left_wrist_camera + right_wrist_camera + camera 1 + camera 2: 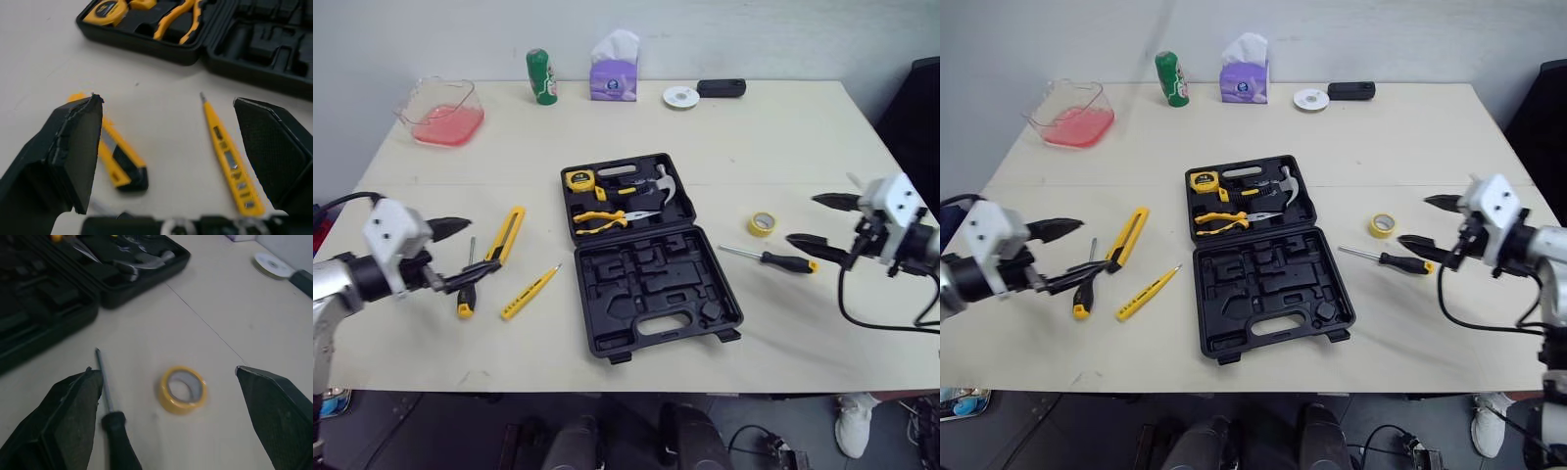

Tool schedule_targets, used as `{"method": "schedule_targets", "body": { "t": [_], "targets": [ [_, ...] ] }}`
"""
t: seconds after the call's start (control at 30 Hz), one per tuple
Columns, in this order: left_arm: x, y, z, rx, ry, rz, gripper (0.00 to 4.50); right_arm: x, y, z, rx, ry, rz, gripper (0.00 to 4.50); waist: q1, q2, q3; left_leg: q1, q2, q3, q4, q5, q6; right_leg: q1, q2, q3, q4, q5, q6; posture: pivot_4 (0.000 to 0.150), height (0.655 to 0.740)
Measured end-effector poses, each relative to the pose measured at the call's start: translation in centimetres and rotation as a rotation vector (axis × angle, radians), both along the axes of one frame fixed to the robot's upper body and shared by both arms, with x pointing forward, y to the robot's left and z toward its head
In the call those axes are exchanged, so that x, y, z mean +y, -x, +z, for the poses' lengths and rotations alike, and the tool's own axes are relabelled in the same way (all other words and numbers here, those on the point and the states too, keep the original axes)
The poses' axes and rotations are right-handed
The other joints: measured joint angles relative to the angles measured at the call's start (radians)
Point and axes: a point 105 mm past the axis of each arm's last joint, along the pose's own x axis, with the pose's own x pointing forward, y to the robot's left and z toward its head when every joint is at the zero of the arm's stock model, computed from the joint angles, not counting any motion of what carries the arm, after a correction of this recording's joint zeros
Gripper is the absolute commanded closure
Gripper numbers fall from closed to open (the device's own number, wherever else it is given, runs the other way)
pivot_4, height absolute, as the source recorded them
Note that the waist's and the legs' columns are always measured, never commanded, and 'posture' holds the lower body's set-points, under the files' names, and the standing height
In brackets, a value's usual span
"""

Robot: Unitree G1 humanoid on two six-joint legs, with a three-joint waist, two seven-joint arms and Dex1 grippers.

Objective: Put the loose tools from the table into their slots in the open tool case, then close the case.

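Note:
The black tool case lies open mid-table; its far half holds a tape measure, pliers and a hammer. To its left lie a yellow utility knife, a yellow tester screwdriver and a small black-and-yellow screwdriver. My left gripper is open just above that small screwdriver, beside the knife and the tester. On the case's right lie a black-handled screwdriver and a yellow tape roll. My right gripper is open just right of them, holding nothing.
Along the far edge stand a clear container of red liquid, a green can, a purple tissue box, a white disc and a black device. Bare table surrounds the case.

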Motion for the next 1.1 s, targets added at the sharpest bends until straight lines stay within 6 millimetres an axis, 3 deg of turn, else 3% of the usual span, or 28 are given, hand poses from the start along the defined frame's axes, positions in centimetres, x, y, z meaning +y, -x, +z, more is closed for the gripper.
{"method": "schedule_targets", "body": {
  "t": [0.3,0.47,0.5,0.57,0.8,0.87,1.1],
  "targets": [
    [-3.0,-3.0,-0.7,0.002,-0.013,0.007,0.01,4.2,-3.1,-1.1,0.010,0.026,0.076,0.00,0.000,0.000,0.000,-0.001,0.000,0.000,0.002,0.000,0.000,0.000,0.005,0.000,0.001,0.000,0.000,0.150,0.7400],
    [-3.5,-4.2,-1.9,0.045,-0.018,0.011,0.01,4.5,-4.4,-2.5,0.049,0.077,0.064,0.00,-0.001,0.000,0.000,-0.002,0.000,0.000,0.002,0.000,0.000,-0.001,0.006,-0.001,0.001,0.000,0.000,0.150,0.7400],
    [-3.5,-4.3,-2.3,0.059,-0.032,0.005,0.00,4.6,-4.9,-2.4,0.049,0.083,0.057,0.24,-0.002,0.000,0.000,-0.002,0.000,0.000,0.003,0.000,0.000,-0.001,0.006,-0.001,0.001,0.000,0.000,0.150,0.7400],
    [-3.6,-4.5,-2.7,0.068,-0.037,-0.006,0.54,4.9,-5.5,-2.4,0.047,0.089,0.053,0.71,-0.003,0.000,0.000,-0.002,0.000,0.000,0.003,0.000,0.000,-0.001,0.006,-0.001,0.001,0.000,0.000,0.150,0.7400],
    [-5.4,-4.8,-3.7,0.083,-0.025,-0.054,3.65,5.8,-6.2,-4.5,0.081,0.130,0.058,4.31,-0.003,0.000,0.000,-0.003,0.001,0.000,0.004,0.000,0.000,-0.001,0.006,-0.001,0.001,0.000,0.000,0.150,0.7400],
    [-5.8,-5.1,-4.3,0.100,-0.016,-0.055,4.48,6.5,-6.5,-4.4,0.063,0.137,0.074,4.50,-0.003,0.000,0.000,-0.003,0.001,0.000,0.004,0.000,0.000,-0.001,0.007,-0.001,0.002,0.000,0.000,0.150,0.7400],
    [-6.5,-5.4,-5.0,0.127,-0.024,-0.073,4.48,7.6,-7.0,-4.7,0.021,0.181,0.077,4.50,-0.004,0.000,0.000,-0.003,0.001,-0.001,0.004,0.000,0.000,-0.001,0.007,0.000,0.002,0.000,0.000,0.150,0.7400]
  ]
}}
